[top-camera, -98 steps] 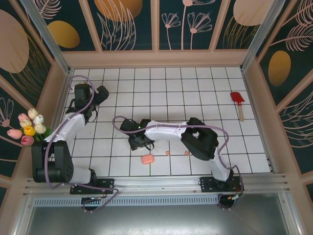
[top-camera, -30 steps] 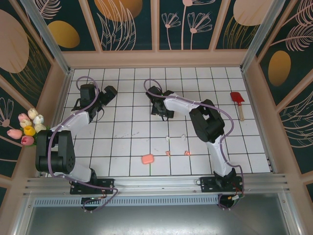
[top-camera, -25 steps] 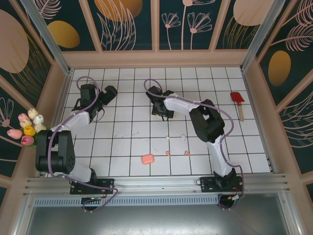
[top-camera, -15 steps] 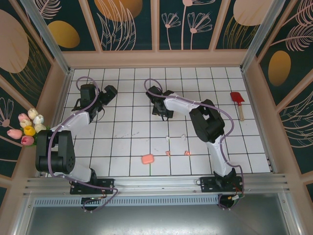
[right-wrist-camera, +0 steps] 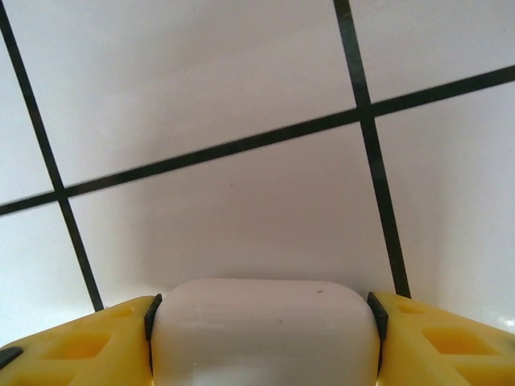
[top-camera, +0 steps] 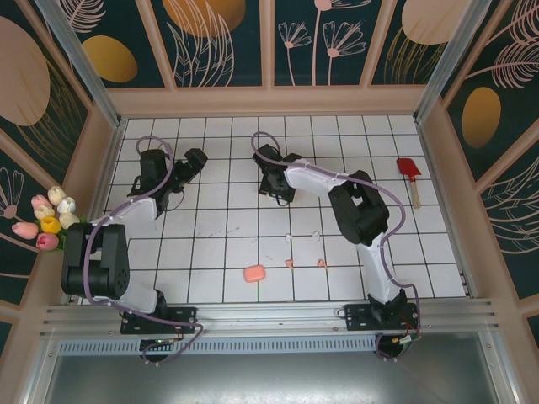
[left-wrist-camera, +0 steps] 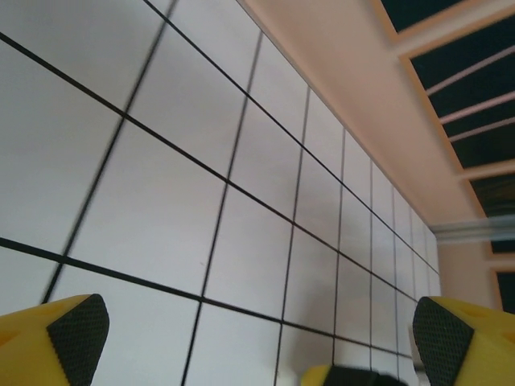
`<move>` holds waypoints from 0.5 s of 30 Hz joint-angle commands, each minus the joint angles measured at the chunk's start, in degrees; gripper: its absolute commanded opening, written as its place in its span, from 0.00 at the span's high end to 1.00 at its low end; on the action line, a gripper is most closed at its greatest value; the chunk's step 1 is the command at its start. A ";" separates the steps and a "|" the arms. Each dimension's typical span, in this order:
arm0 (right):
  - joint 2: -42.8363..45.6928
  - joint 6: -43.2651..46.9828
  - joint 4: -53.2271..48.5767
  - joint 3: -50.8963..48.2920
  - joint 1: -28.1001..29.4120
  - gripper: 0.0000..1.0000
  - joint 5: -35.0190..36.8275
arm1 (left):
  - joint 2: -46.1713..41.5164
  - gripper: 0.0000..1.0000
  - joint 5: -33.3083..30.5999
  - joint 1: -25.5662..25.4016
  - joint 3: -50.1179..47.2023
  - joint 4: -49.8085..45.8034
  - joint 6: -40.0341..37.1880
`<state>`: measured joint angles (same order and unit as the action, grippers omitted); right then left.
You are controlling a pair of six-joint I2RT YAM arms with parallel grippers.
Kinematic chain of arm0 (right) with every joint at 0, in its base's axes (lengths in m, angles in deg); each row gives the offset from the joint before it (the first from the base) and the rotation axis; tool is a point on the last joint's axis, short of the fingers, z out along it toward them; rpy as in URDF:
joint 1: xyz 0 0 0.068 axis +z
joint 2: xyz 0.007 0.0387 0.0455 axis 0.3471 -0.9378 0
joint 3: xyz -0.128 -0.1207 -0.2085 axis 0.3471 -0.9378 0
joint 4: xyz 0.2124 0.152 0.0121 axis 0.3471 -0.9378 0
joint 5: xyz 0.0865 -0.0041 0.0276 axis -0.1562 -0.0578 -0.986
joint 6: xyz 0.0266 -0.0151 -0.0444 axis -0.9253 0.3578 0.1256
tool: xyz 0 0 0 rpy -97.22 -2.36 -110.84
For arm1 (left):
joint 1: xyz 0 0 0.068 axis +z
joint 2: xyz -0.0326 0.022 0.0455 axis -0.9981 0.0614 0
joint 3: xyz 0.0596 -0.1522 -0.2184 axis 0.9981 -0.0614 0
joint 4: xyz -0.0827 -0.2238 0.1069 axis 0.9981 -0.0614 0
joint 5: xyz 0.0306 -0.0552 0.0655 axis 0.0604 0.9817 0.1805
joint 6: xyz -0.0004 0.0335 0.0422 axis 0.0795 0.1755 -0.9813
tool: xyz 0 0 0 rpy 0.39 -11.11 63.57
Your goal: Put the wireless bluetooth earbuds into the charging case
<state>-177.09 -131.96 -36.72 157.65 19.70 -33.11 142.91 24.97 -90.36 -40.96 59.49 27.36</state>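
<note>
My right gripper [top-camera: 275,185] has just narrowed onto the white case [right-wrist-camera: 265,334]. In the wrist view its yellow fingers [right-wrist-camera: 88,342] press against both ends of the rounded shell, with the tiled floor [right-wrist-camera: 241,80] beyond. A second ago the jaws stood wider around it, so I take this as the grab being completed at the far middle of the floor.

I judge the next job is handing that case over to my left gripper. The earbuds lie well apart from it, nearer to me: two white earbuds [top-camera: 289,239] a row above two pink earbuds [top-camera: 289,263], with the pink case [top-camera: 254,273] just left of those. None is in a case yet, and I cannot tell whether the white case's lid is up.

Compared with a few seconds back, the right arm has left the spot beside the pink case and stretched to the back rows. The earbuds and pink case haven't shifted. My left gripper [left-wrist-camera: 259,338] hangs spread wide with nothing between its pads, over bare tiles at the far left, nudged slightly farther out than before. The red spatula [top-camera: 409,172] lies on the right.
</note>
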 commanded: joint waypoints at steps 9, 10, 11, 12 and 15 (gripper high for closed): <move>2.42 -6.69 8.74 1.15 -5.99 0.39 -10.24 | 1.66 0.02 4.71 -6.66 -12.14 28.29 4.10; 2.39 -7.15 9.24 1.02 -6.34 0.39 -10.76 | 2.15 0.03 4.74 -7.23 -12.67 29.63 3.94; 2.35 -7.74 9.82 0.89 -6.72 0.39 -11.46 | 2.76 0.04 4.93 -7.97 -13.14 31.09 3.64; 2.30 -8.30 10.46 0.76 -7.16 0.39 -12.15 | 3.36 0.04 4.88 -8.79 -13.50 32.24 3.18; 2.36 -9.73 12.20 0.45 -8.16 0.39 -14.10 | 5.03 0.05 4.41 -11.52 -13.86 34.41 1.31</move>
<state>-177.09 -138.80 -27.61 157.65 12.44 -43.84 146.47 28.88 -99.86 -54.18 85.94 30.27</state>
